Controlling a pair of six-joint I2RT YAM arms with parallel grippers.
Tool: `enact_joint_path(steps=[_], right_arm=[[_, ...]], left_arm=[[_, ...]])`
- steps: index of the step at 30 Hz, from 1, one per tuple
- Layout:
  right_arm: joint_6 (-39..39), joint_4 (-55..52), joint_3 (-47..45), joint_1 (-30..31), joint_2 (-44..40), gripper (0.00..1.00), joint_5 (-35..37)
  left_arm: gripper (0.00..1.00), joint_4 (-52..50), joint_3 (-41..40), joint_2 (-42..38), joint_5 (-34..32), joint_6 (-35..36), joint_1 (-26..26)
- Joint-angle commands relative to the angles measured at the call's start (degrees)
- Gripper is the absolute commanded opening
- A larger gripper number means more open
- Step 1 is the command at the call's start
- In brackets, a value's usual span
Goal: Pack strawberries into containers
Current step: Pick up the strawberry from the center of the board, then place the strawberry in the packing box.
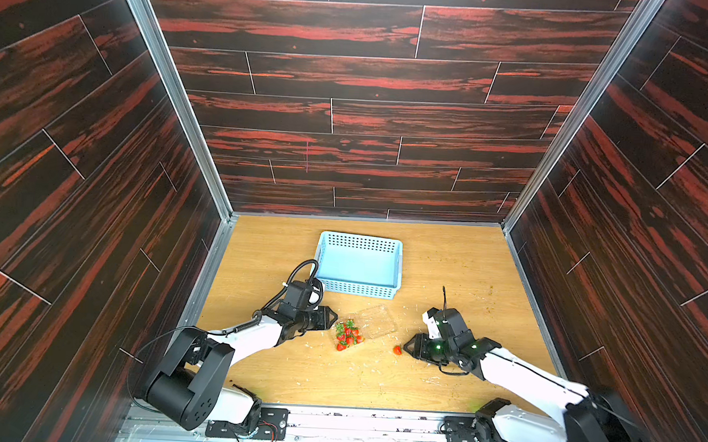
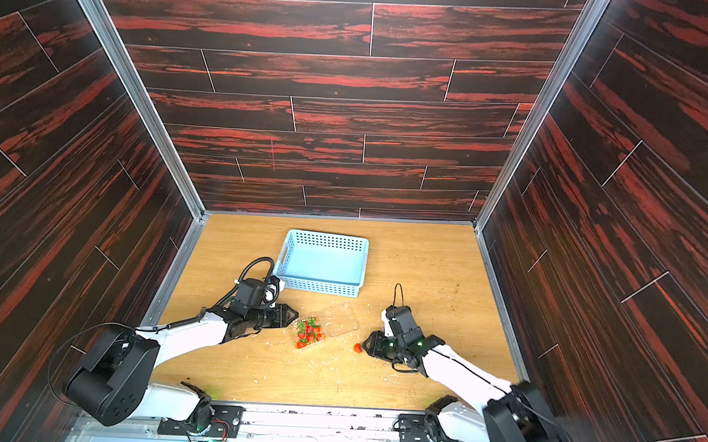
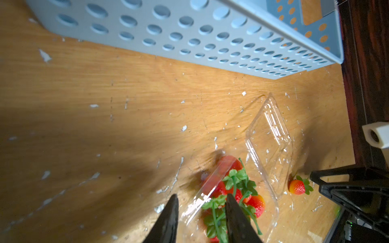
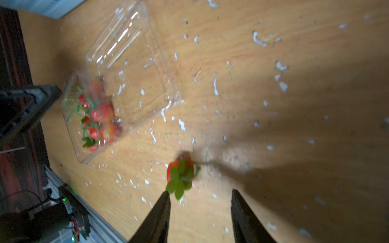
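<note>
The container, a clear clamshell (image 1: pixel 376 322), lies open on the wooden table, and its near half holds several red strawberries (image 1: pixel 348 335) with green caps. My left gripper (image 3: pixel 202 196) is open and straddles that half's rim (image 3: pixel 207 189): one finger is outside, the other inside among the berries. In a top view the left gripper (image 1: pixel 332 317) sits at the container's left edge. One loose strawberry (image 4: pixel 180 172) lies on the table right of the container, seen in both top views (image 2: pixel 357 347). My right gripper (image 4: pixel 200 192) is open, its tips just short of that berry.
A light blue perforated basket (image 1: pixel 357 288) stands empty behind the container, close to the left wrist. Small white flakes (image 4: pixel 214 84) litter the table. Dark wood-pattern walls (image 1: pixel 94 216) enclose the table on three sides.
</note>
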Motion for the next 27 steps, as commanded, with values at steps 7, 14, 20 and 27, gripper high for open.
enact_joint_path(steps=[7,14,20,27], right_arm=[[1.63,12.15,0.14,-1.4,7.92,0.41,-5.03],[1.17,8.5,1.51,-1.36,5.02,0.11,-6.1],[-2.26,-1.3,8.06,-1.43,0.51,0.0,-5.04],[-7.09,-4.54,18.65,0.15,5.31,0.0,-7.89]], left_arm=[[0.39,-2.3,-0.53,-2.69,-1.76,-0.34,-0.07],[0.39,-2.63,-0.39,-2.84,-2.03,-0.23,0.01],[0.39,-2.53,-0.66,-3.15,-2.29,-0.33,0.03],[0.39,-2.02,-1.09,-3.72,-1.97,-0.89,0.02]])
